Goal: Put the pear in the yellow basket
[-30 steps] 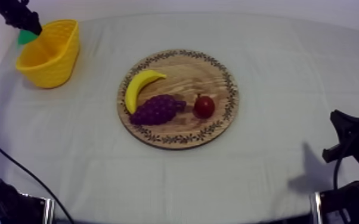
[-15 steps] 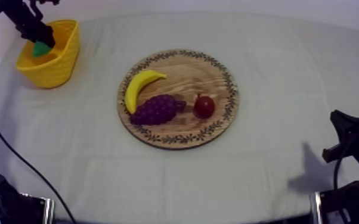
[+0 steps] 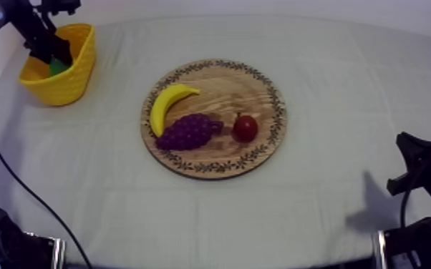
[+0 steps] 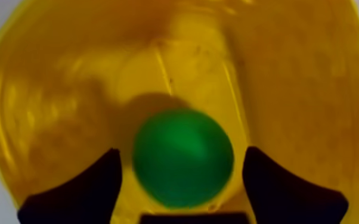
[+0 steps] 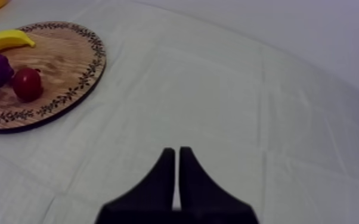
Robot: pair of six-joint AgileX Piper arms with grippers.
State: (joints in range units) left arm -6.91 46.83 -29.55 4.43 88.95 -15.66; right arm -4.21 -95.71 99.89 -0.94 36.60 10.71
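Observation:
The green pear lies inside the yellow basket at the table's far left. My left gripper reaches down into the basket over it. Seen from the left wrist, the pear rests on the basket floor between my black fingers, with a thin gap at each side, so the gripper is open. My right gripper is shut on nothing, low over the cloth at the near right.
The round wooden board sits mid-table with a banana, a bunch of grapes and a small red fruit. From the right wrist the board lies ahead, past bare cloth.
My left gripper has carried the pear from the basket's left rim down inside. The fingers now stand apart from the pear. The right arm has not moved.

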